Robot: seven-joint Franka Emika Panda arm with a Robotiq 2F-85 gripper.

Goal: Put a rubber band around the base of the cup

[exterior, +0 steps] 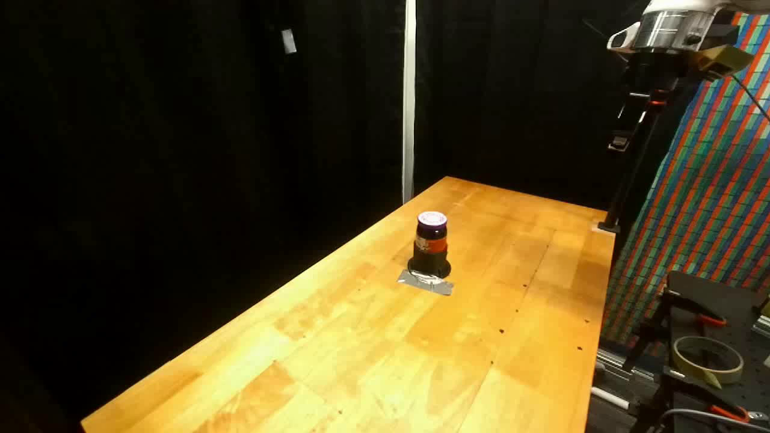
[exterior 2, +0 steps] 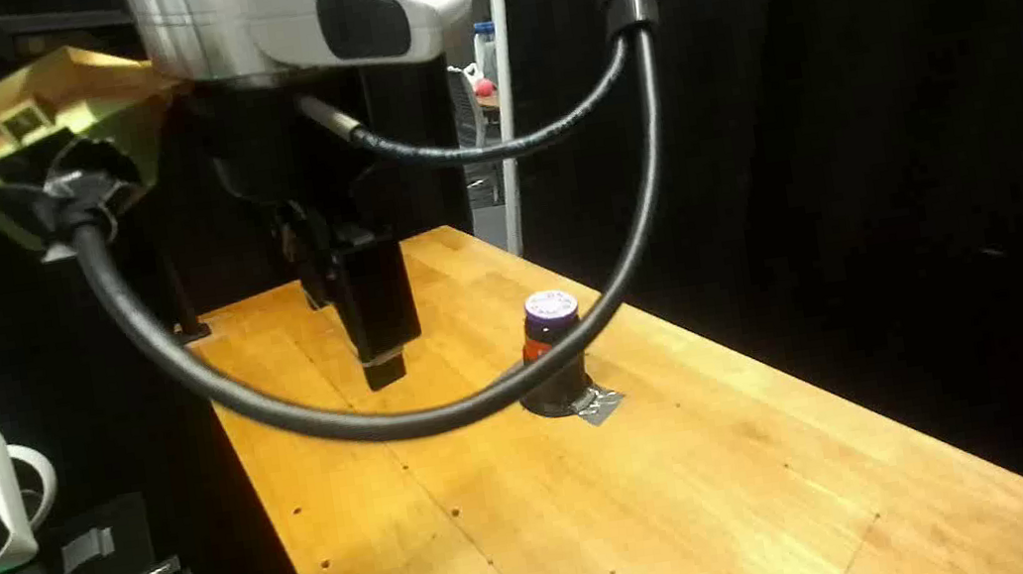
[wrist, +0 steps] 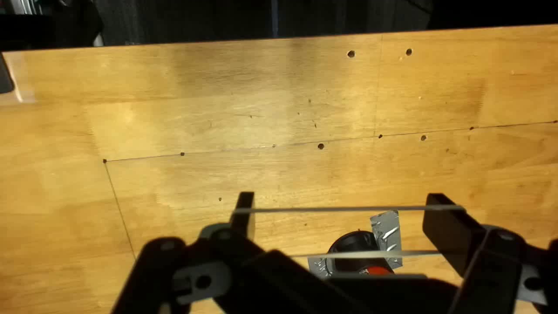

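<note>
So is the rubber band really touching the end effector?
Touching: the wrist view shows the rubber band stretched around both fingertips of the end effector.

Black curtain (exterior: 210, 150) is filling the upper left

In an exterior view, a wooden table (exterior: 385, 355) is spanning the lower centre, a multicoloured panel (exterior: 710, 198) is lining the right edge, and a tape roll (exterior: 725, 376) is lying lower right.

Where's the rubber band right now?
Wrist view, lower half, mostly right of centre: the rubber band is stretched across the open gripper, one strand crossing in front of the cup.
</note>
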